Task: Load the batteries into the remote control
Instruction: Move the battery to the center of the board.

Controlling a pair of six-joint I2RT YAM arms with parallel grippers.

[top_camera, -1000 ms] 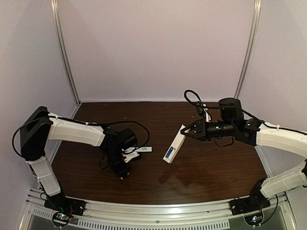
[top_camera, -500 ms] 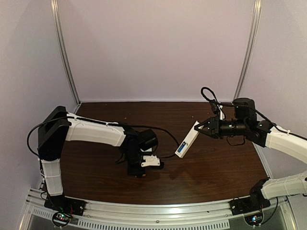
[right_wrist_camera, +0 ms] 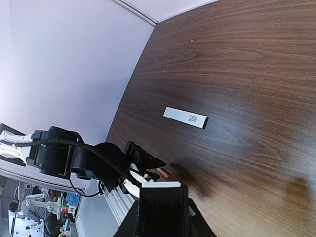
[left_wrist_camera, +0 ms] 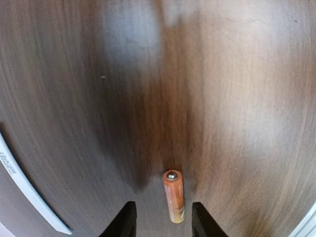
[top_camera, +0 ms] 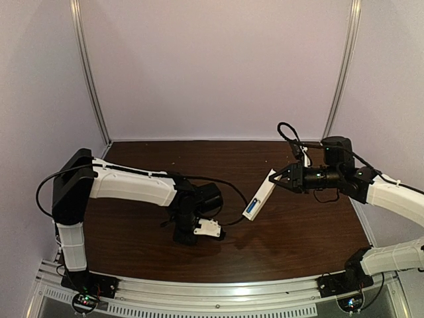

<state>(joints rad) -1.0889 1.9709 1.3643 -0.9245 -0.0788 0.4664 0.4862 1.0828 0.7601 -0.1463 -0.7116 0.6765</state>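
Left wrist view, you see left pincer (left_wrist_camera: 163, 217) slightly parted astride orange battery (left_wrist_camera: 173, 195), much worktop (left_wrist_camera: 237, 98) ahead; top view, right pincer (top_camera: 276, 177) clamped on remote control (top_camera: 260, 197).

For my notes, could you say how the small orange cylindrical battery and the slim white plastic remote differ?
The orange battery lies on the table, ungripped between the left gripper's parted fingers; the white remote is clamped aloft in the right gripper. The battery is far smaller than the remote.

Low centre of my left wrist view: a small orange cylindrical battery (left_wrist_camera: 173, 196), silver-tipped, on the dark brown wood-grain tabletop (left_wrist_camera: 237, 98). My fingers (left_wrist_camera: 126, 222) are black. The slim white plastic remote bar (top_camera: 260, 195) shows a blue patch.
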